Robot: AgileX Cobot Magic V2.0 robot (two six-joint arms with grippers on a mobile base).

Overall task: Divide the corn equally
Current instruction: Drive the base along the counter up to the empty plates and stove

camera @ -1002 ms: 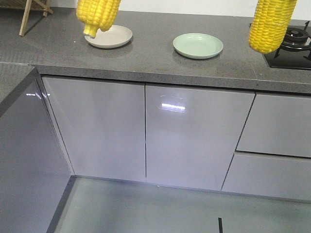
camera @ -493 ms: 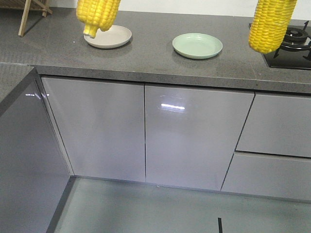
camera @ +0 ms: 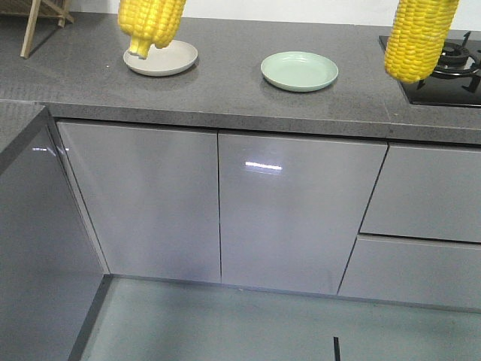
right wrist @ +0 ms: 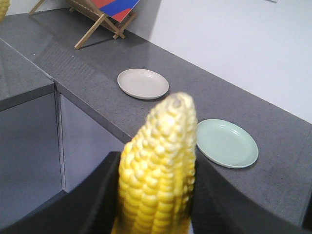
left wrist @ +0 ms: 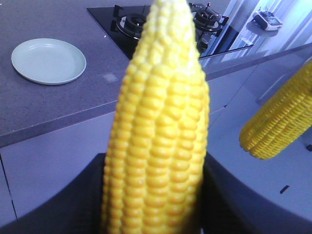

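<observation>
Grey speckled countertop (camera: 225, 98) over glossy grey cabinet doors (camera: 293, 210), white wall (right wrist: 234, 44) behind.

Far left: wooden stand (right wrist: 105, 17) with a red and blue panel on the counter, well ahead of the right gripper (right wrist: 157, 165) and to its left.

Left gripper (left wrist: 155, 165): dark fingers (left wrist: 83, 200) clenched on either side of the left cob (left wrist: 161, 97), which points away from the wrist. Front view: this cob (camera: 150, 22) hangs narrow end down from the top edge, its tip overlapping the rim of the beige plate (camera: 161, 58). Height above the plate: cannot tell. Plate bare.

Green plate (camera: 299, 71) just right of the beige one, apart from it, also bare. Seen from the left wrist it (left wrist: 48, 61) lies ahead of that gripper and to its left.

The right gripper's fingers (right wrist: 97, 195) are closed around the right cob (right wrist: 163, 141), pale tip pointing forward. Beige plate (right wrist: 143, 83) ahead and slightly left of this gripper; green plate (right wrist: 227, 143) nearer, to its right. Front view: right cob (camera: 417, 37) hangs in front of the counter's right part, overlapping the left edge of the black gas hob (camera: 443, 71). From the left wrist, the same cob (left wrist: 280, 126) shows off to the right of that gripper, well apart from the left cob.
</observation>
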